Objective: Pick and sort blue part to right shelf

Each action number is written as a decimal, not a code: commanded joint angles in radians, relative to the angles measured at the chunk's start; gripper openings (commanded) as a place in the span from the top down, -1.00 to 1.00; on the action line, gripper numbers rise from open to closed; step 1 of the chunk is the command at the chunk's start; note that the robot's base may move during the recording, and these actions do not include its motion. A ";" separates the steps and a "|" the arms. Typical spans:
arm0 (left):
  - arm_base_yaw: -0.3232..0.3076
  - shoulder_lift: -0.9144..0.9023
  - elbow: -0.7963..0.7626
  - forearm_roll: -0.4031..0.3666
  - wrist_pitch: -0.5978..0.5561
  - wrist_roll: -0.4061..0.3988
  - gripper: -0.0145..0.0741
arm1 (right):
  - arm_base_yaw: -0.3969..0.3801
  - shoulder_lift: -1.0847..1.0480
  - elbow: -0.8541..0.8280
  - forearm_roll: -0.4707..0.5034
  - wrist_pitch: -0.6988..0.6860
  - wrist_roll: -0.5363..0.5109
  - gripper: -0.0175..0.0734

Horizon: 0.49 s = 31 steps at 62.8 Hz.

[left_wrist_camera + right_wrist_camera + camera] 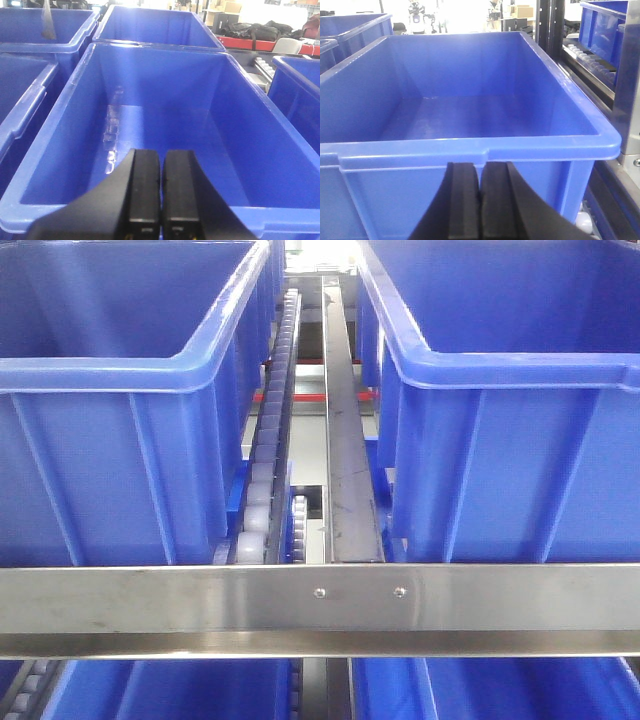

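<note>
Both grippers, left [161,192] and right [480,202], are pinched together on nothing, each with a blue bin [470,150] at 12 o'clock.

Front view count: two big blue bins [120,390] up top, two more peeking from below, so four. One steel front rail [200,605] with two screws [319,592], plus one roller track [268,470] between the bins.

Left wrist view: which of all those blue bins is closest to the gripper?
The big empty bin straight ahead of the closed left gripper; the other bins sit behind and beside it.
</note>
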<state>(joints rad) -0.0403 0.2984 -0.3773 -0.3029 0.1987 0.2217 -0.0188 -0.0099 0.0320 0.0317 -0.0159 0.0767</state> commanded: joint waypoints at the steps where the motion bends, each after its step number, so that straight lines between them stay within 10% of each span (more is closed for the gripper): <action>1: -0.001 0.008 -0.031 -0.015 -0.079 -0.007 0.39 | -0.007 -0.022 -0.023 -0.011 -0.095 0.005 0.49; 31: 0.002 0.006 -0.018 0.005 -0.081 -0.007 0.39 | -0.007 -0.022 -0.023 -0.011 -0.095 0.005 0.49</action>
<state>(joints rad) -0.0403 0.2984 -0.3753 -0.3029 0.1987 0.2217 -0.0188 -0.0099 0.0320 0.0300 -0.0159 0.0767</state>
